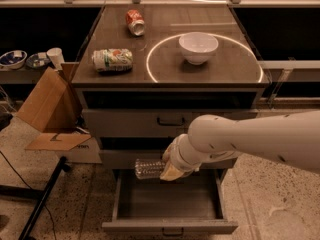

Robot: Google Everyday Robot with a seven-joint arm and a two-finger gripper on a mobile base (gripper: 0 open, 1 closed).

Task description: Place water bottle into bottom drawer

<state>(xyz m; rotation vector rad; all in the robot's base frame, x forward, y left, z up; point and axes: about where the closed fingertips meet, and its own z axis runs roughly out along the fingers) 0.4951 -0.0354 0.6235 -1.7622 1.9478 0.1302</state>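
The clear ribbed water bottle (148,168) lies sideways in the air, held above the back left of the open bottom drawer (170,227). My gripper (169,170) is shut on the bottle's right end, at the tip of the thick white arm that reaches in from the right. That drawer is pulled out toward the camera, a wide grey tray with a small dark handle on its front panel. Its floor is bare where I can see it. Both upper drawers are closed.
On the cabinet top stand a white bowl (198,47), a green-and-white crushed can (112,60) and a red-orange can (134,22). A cardboard box (47,106) leans at the left of the cabinet. A dark stand leg (42,201) crosses the floor at lower left.
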